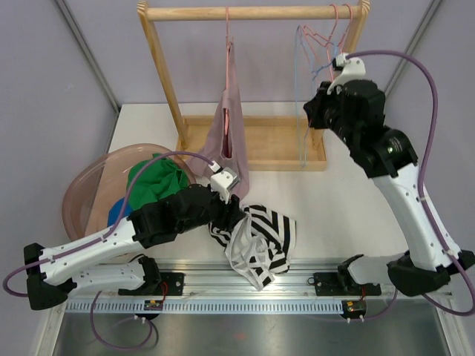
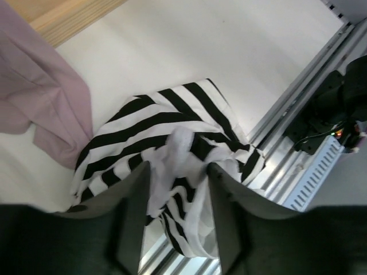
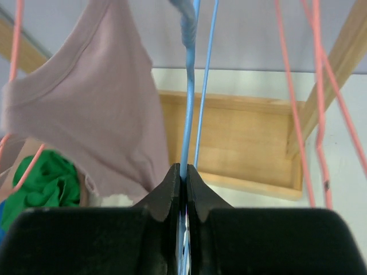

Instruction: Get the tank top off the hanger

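Note:
A black-and-white striped tank top (image 1: 261,236) lies crumpled on the table near the front rail; it also shows in the left wrist view (image 2: 155,123). My left gripper (image 1: 231,215) is open just above it, and the cloth shows between its fingers (image 2: 178,175). My right gripper (image 1: 318,111) is shut on the wire of a bare blue hanger (image 1: 298,89) that is off the rack, as the right wrist view (image 3: 183,172) shows. A mauve tank top (image 1: 231,126) hangs on a pink hanger (image 1: 227,30) on the rail.
The wooden rack (image 1: 252,11) stands on a wooden base (image 1: 267,144) at the back. Empty pink hangers (image 1: 338,26) hang at its right end. A pink basin (image 1: 83,189) with green cloth (image 1: 157,182) sits at the left. A metal rail (image 1: 245,283) runs along the near edge.

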`<control>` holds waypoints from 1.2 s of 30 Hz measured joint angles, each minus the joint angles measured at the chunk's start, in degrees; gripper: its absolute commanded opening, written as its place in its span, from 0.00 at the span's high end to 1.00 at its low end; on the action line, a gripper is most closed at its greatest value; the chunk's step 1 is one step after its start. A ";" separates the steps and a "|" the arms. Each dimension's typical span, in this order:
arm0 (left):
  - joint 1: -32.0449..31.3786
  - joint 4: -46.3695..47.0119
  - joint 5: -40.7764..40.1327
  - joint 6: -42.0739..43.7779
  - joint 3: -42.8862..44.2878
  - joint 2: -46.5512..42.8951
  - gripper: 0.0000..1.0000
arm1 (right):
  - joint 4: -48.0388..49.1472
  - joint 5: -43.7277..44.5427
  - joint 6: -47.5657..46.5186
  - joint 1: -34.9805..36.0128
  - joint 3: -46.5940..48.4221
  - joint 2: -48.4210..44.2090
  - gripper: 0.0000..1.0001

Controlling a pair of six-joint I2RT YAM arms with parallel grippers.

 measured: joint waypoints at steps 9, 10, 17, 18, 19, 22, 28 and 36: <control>-0.59 -4.79 -5.99 -2.86 1.25 -0.76 0.01 | -7.08 -3.76 -2.32 -8.07 24.83 18.82 1.00; -0.59 -6.08 -6.78 -3.28 1.66 -0.96 0.01 | -7.85 -4.15 -2.62 -8.33 27.63 20.65 1.00; -0.63 -12.90 -10.91 -4.87 3.74 -4.07 0.01 | -13.49 -6.56 -4.68 -11.39 45.77 32.63 1.00; -0.66 -13.73 -11.34 -5.03 3.74 -4.76 0.01 | -14.01 -6.95 -5.01 -11.80 48.02 34.34 1.00; -0.68 -14.43 -11.76 -5.18 3.74 -5.44 0.01 | -14.45 -7.43 -5.25 -12.17 49.72 35.63 1.00; -0.70 -15.78 -12.41 -5.55 3.67 -6.88 0.01 | -14.73 -8.81 -5.49 -12.96 51.74 38.12 1.00; -0.70 -16.13 -13.31 -6.14 3.15 -7.45 0.01 | -15.10 -9.64 -5.49 -13.42 49.83 39.65 1.00; -0.72 -11.61 -12.09 -6.80 -0.35 -4.96 0.01 | -12.90 -11.15 -4.74 -13.49 42.49 35.39 0.38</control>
